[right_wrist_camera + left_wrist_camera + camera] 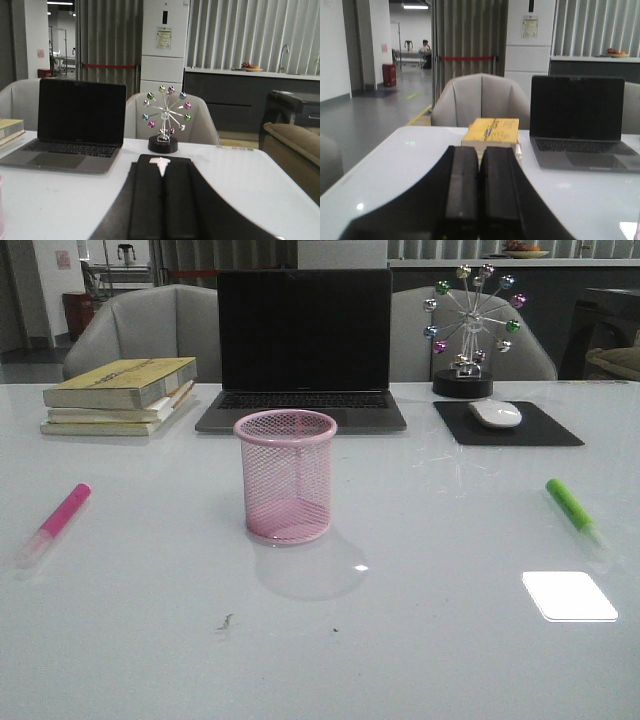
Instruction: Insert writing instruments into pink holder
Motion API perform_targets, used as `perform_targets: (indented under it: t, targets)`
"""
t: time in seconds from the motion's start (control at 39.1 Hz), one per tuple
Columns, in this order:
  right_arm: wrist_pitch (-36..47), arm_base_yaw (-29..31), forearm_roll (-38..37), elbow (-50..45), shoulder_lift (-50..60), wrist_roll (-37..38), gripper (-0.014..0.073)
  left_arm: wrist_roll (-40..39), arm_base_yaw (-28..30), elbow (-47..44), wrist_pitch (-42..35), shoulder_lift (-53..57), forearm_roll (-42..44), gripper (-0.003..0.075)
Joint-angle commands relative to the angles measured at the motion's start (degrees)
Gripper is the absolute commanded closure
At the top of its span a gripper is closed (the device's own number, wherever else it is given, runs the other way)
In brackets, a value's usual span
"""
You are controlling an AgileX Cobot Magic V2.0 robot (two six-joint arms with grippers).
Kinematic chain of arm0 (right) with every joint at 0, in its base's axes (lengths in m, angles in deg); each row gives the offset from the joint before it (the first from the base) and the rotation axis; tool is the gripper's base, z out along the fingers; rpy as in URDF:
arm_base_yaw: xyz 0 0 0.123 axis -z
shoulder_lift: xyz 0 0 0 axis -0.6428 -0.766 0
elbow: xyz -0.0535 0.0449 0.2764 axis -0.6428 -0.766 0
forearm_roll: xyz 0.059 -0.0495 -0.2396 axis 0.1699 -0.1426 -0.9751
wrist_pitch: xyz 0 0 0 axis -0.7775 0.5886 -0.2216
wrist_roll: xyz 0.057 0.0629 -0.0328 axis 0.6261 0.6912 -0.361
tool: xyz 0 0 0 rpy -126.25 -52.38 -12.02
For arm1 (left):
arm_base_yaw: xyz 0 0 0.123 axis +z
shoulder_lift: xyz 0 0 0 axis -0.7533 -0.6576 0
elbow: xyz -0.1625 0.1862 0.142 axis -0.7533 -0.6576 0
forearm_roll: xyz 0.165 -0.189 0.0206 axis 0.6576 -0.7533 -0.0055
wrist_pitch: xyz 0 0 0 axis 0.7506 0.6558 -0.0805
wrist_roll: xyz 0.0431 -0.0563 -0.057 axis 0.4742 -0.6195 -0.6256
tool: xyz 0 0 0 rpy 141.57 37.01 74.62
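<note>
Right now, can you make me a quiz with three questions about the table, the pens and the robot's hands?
1. Where is the green marker?
A. right of the pink holder
B. inside the cup
C. on the books

2. How many markers lie on the table?
A. one
B. two
C. four

3. How is the left gripper?
A. holding a pen
B. wide open
C. nearly shut

Answers: 1 A, it lies on the table to the cup's right. 2 B, the pink marker and the green one. 3 C, its fingers have just a small gap between.
</note>
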Motion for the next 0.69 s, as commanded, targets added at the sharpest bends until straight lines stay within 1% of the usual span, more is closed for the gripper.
perform_targets:
  t: [0.0,0.08,0.18,0.31,0.49,0.67]
  targets:
    - [0.5,0.3,-0.1,5.4,-0.1,-0.1,0.0536,-0.2,0.0,5.4,-4.9,-0.8,2.0,0.0629]
    - [-2.5,0.3,-0.2,8.2,-2.0,-0.1,0.0536,-0.2,0.0,8.6,-4.0,-2.8,3.8,0.0629]
    - [-4.0,0.3,-0.2,11.7,-6.5,-0.1,0.0536,-0.2,0.0,13.8,-3.0,-7.5,4.7,0.0629]
    - [-3.7,0.3,-0.2,16.3,-13.4,-0.1,0.0536,-0.2,0.0,20.9,-3.0,-14.4,4.7,0.0629]
    - [-2.0,0.3,-0.2,23.1,-26.5,-0.1,0.0536,-0.2,0.0,29.9,-3.1,-26.3,4.7,0.0629]
    - [-2.0,0.3,-0.2,29.5,-37.0,-0.1,0.0536,-0.2,0.0,34.4,-3.0,-35.1,4.2,0.0629]
